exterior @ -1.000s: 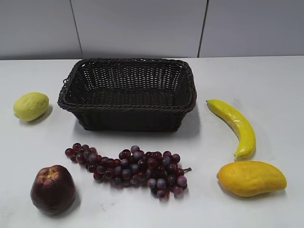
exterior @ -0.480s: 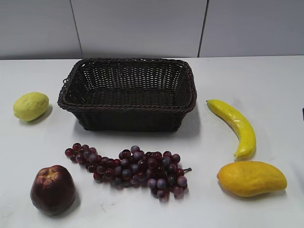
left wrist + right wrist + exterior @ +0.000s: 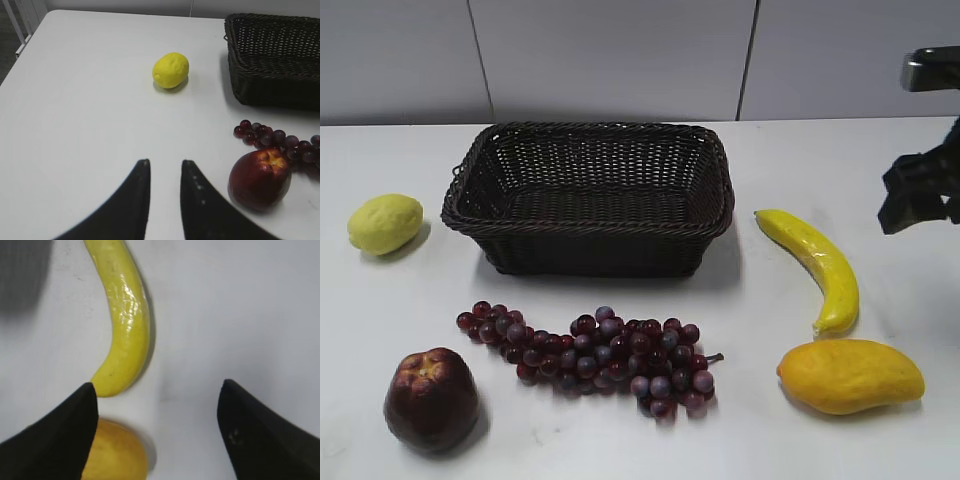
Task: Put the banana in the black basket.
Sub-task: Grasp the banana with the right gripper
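The banana (image 3: pixel 815 265) lies on the white table to the right of the black basket (image 3: pixel 590 225), apart from it. In the right wrist view the banana (image 3: pixel 127 315) runs from the top down to my left fingertip. My right gripper (image 3: pixel 920 195) hangs above the table at the right edge, to the right of the banana. Its jaws (image 3: pixel 157 385) are wide open and empty. My left gripper (image 3: pixel 165 162) is empty, with a narrow gap between its fingers, over bare table at the left. It does not show in the exterior view. The basket (image 3: pixel 270 90) is empty.
A mango (image 3: pixel 850 375) lies just in front of the banana's near tip; it also shows in the right wrist view (image 3: pixel 117 450). A lemon (image 3: pixel 385 223) lies left of the basket. Red grapes (image 3: pixel 590 355) and a dark red apple (image 3: pixel 430 398) lie in front of it.
My right arm has come into the exterior view from the right edge and now hangs at the upper right. The fruit and the basket have not moved.
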You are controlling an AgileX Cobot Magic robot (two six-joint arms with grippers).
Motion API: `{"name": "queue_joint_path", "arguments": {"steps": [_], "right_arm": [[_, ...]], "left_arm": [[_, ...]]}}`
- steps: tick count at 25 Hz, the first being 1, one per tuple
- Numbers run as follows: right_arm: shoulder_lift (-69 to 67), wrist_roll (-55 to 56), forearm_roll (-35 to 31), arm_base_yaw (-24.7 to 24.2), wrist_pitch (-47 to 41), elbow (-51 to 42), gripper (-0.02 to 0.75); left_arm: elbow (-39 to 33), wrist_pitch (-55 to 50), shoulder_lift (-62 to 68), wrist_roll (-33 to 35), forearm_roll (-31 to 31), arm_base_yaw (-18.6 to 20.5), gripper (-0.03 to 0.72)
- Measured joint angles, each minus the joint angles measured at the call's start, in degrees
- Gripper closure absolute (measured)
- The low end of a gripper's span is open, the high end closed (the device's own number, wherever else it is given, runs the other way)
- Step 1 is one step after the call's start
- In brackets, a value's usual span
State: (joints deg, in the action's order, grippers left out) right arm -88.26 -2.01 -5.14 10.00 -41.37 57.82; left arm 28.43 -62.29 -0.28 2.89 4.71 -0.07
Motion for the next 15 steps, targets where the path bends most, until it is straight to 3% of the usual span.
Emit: {"name": "queue_joint_path", "arguments": {"steps": [6, 15], "right_arm": [[-10.0, -0.1, -0.2, 3.6, -1.6, 7.3, 0.146], [-21.5, 0.1, -0.4, 3.9, -1.6, 10.0, 0.146]], "left_arm": [[0.0, 0.0, 0.0, 0.0, 0.0, 0.0, 0.484], [0.0, 0.0, 0.0, 0.0, 0.0, 0.0, 0.484]]}}
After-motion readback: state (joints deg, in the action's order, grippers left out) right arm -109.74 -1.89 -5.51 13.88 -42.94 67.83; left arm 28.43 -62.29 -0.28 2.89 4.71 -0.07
